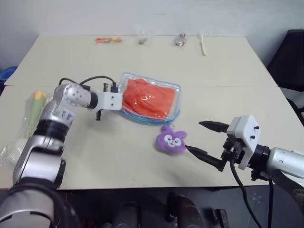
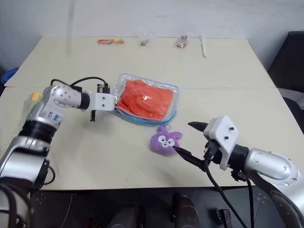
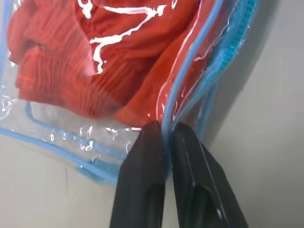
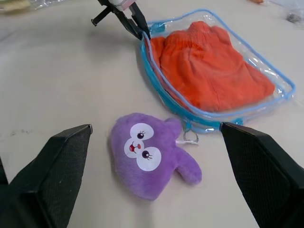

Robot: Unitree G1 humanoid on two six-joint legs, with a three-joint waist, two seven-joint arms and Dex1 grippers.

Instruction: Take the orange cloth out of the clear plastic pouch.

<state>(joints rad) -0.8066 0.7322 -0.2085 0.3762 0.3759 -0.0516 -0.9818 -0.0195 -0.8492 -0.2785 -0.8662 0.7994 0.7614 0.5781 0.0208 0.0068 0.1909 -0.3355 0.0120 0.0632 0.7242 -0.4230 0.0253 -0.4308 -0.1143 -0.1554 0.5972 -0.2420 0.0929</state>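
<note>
Left wrist view has the orange cloth [image 3: 85,61] bunched up inside the clear plastic pouch [image 3: 57,137], which lies flat on the table [image 1: 199,85], mid-table. The left gripper [image 3: 164,137] is pinched together on the pouch's blue-edged rim, just plastic between the 2 fingers by the look of it, cloth right beside the tips but not caught.

What could go wrong: thin slick film could slip out if that arm tugs, or the whole pouch could drag across the table with the cloth inside.

The right gripper [image 1: 203,137] hangs with fingers spread wide, empty, near the purple plush toy [image 1: 171,140], with the pouch just beyond it.
</note>
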